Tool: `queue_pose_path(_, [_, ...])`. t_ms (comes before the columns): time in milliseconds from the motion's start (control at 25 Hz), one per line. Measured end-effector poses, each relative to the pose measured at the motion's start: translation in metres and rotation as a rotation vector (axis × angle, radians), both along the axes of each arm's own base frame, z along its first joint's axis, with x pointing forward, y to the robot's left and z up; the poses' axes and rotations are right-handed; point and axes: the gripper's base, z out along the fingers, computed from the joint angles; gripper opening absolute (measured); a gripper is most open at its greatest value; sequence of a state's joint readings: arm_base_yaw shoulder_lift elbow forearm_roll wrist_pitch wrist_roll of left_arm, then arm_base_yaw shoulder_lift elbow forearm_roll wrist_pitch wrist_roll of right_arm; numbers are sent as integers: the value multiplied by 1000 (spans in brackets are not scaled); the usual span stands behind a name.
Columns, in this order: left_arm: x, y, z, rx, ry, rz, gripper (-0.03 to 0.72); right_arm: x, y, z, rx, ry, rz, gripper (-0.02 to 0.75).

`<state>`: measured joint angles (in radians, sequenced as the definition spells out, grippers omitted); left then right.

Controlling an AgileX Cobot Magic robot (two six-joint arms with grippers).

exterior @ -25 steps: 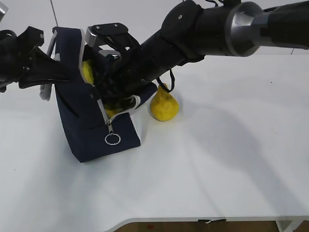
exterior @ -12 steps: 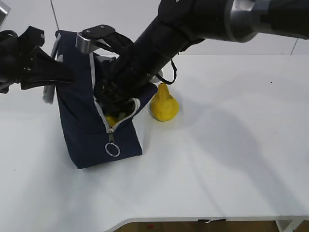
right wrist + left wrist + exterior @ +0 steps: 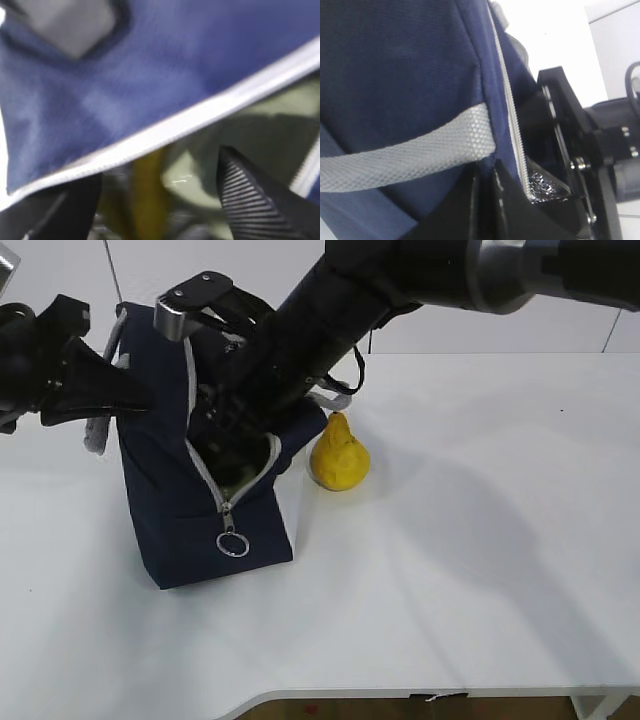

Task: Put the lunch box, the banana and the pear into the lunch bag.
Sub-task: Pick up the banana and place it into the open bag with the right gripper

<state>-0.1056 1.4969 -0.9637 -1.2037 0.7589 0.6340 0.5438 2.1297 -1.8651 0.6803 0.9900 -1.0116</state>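
The white table carries the boxy navy fabric lunch bag, upright, zipper open. The left gripper pinches its rim, fingers clenched on fabric. The right gripper reaches inside, fingers spread. 1 plump yellow pear stands just beside the bag.

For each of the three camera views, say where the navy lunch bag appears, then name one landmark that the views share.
Exterior view: the lunch bag stands left of centre, mouth open, right arm reaching into it.
Left wrist view: its navy side wall fills the left and centre.
Right wrist view: its fabric covers the upper picture.
Shared landmark: the pale grey zipper along the opening.
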Motion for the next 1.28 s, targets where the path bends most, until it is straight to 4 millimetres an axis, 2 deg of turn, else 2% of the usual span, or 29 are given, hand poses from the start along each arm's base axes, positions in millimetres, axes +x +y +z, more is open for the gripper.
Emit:
queue_pose_path(80, [0,0,0,2,-3,-2,-1,2,-1,-1,-17,-23,-2,568])
queue_pose_path(240, [0,0,0,3,-4,-3,-1,4,-3,1,-46,-55,5,569])
queue_pose_path(560, [0,0,0,4,-6,-5,-1,17,-7,44,-95,-210,-39,569])
queue_pose_path(680, [0,0,0,13,-8,-10,-1,18,-9,54,-113,-239,-59,569])
queue_pose_path(960, [-3,-1,-2,24,3,-51,-1,25,-17,58,-187,-311,-92,569])
queue_pose_path(1160, [-5,0,-4,54,4,-77,-1,37,-19,63,-162,-400,-213,569])
queue_pose_path(1280, [-5,0,-4,58,2,-78,-1,40,-24,64,-177,-392,-288,569])
